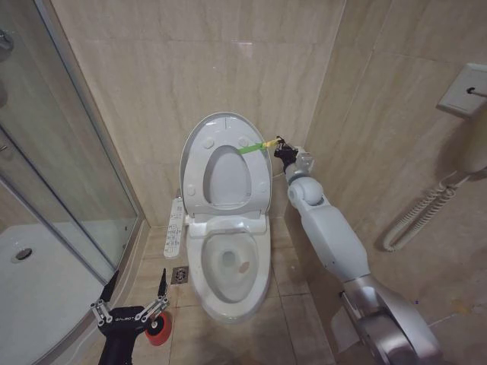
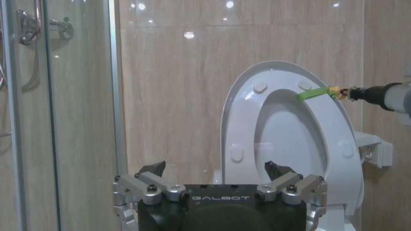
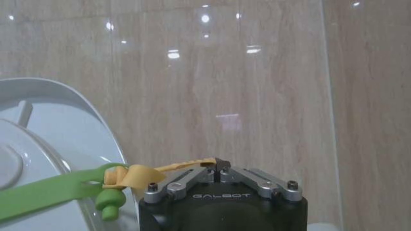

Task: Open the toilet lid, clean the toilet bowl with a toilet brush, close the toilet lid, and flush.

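Note:
The toilet lid [image 1: 227, 179] stands upright against the back wall, with the white seat ring [image 1: 196, 163] raised in front of it. My right gripper [image 1: 280, 149] is shut on the yellow-green strap loop [image 1: 253, 145] at the lid's rim. The right wrist view shows that gripper [image 3: 218, 164] pinching the strap [image 3: 45, 192] beside the lid [image 3: 64, 120]. The toilet bowl [image 1: 228, 262] lies uncovered below. My left gripper [image 1: 134, 293] is open low on the left, over the red cup holder [image 1: 158, 329]. The toilet brush handle is hidden there. In the left wrist view this gripper [image 2: 215, 169] faces the raised lid [image 2: 289, 134].
A white button panel [image 1: 175, 226] sits on the bowl's left side. A glass shower enclosure [image 1: 61, 190] stands to the left, close to my left arm. A hair dryer with a coiled cord [image 1: 415, 217] hangs on the right wall. A floor drain [image 1: 180, 274] lies beside the bowl.

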Motion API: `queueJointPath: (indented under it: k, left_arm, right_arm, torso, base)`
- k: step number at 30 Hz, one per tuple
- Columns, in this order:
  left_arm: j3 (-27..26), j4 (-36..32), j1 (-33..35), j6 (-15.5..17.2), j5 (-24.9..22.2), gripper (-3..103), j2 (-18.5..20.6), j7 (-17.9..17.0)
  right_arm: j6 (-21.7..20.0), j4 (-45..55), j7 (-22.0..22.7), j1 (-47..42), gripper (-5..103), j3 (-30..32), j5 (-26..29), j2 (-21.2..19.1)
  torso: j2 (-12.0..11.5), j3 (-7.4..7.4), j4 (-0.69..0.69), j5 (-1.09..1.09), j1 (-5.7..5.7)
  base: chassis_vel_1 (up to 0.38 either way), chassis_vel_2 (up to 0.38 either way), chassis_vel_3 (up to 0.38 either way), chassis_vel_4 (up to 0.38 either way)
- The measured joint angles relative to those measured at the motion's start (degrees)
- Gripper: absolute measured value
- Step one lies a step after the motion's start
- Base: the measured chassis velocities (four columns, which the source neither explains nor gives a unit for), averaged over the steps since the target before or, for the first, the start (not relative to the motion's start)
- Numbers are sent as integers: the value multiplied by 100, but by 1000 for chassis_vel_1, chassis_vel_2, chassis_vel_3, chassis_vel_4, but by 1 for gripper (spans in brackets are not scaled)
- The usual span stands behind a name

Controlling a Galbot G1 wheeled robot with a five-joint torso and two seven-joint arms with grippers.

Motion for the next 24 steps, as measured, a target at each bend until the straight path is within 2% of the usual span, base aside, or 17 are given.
queueJointPath:
  k: [12, 24]
  left_arm:
    - [0, 0, 0, 0, 0, 100, 0, 0]
    - [0, 0, 0, 0, 0, 100, 0, 0]
  right_arm:
    - [7, -413, 32, 282, 1, -73, -48, 109]
    - [-20, -309, 62, 203, 1, -57, 16, -56]
  torso:
    - [0, 0, 0, 0, 0]
    - [1, 0, 0, 1, 0]
  base:
    - [0, 0, 0, 0]
    - [0, 0, 0, 0]
